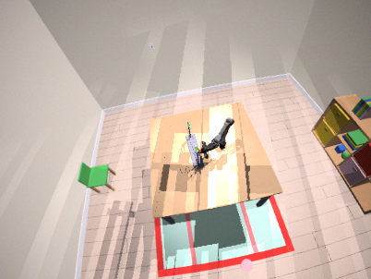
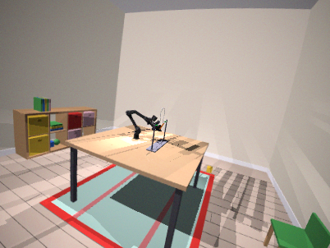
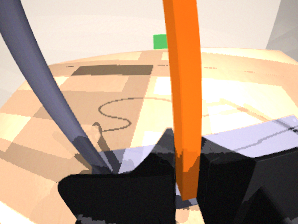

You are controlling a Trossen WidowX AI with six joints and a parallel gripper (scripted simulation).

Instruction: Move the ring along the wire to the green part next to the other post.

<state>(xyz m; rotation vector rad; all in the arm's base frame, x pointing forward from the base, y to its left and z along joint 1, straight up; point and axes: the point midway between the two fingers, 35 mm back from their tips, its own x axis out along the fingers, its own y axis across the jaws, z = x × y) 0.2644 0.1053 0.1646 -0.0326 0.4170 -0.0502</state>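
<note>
The orange handle (image 3: 186, 75) (image 2: 162, 126) stands upright in the wrist view, its lower end between the black fingertips. My gripper (image 3: 174, 132) is shut on it. The ring at its top is outside the wrist view and too small to make out in the top and exterior views. The pale base plate (image 1: 192, 147) (image 2: 153, 148) bears two posts. One green part (image 1: 188, 125) (image 2: 166, 121) is at the far post in the top view; another (image 1: 196, 149) (image 2: 156, 125) is close to my gripper. The thin wire (image 2: 162, 109) arches above. A blue-grey post (image 3: 45, 85) stands left of the handle.
The wooden table (image 1: 175, 199) (image 2: 107, 149) carries the arm (image 1: 222, 135) (image 2: 135, 119) and the stand. A curly wire shadow (image 3: 116, 99) lies on it. A green chair (image 1: 94, 176) and a shelf (image 2: 20, 135) stand away from the table.
</note>
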